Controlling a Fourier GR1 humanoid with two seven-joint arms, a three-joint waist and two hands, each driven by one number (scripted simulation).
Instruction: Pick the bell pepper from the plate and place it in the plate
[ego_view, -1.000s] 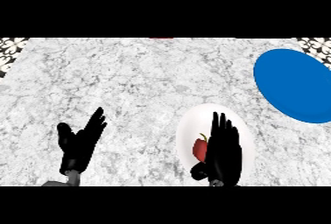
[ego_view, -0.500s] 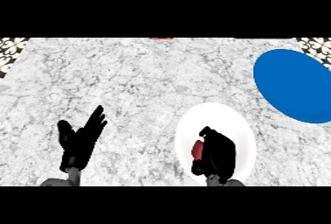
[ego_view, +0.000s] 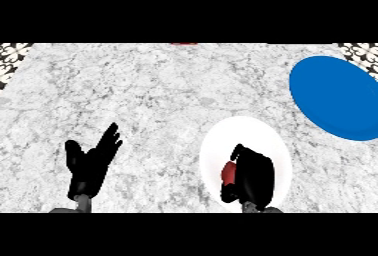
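Marbled grey counter (ego_view: 162, 100) fills the view, with patterned tile showing at its two far corners. At about 5 o'clock the right hand (ego_view: 253, 175) sits over the white plate (ego_view: 255, 131), fingers curled down around the red pepper (ego_view: 229, 172), which peeks out at the hand's 9 o'clock side. The pepper lies on the near part of the white plate, mostly hidden beneath the hand. Outward, at 2 o'clock from that hand, the blue plate (ego_view: 332, 97) rests apart from the white one and runs off the right edge. At 7 o'clock of the view the left hand (ego_view: 90, 165) rests open, fingers straight and pointing up, holding nothing. A small red sliver (ego_view: 184, 43) shows at 12 o'clock on the far edge.
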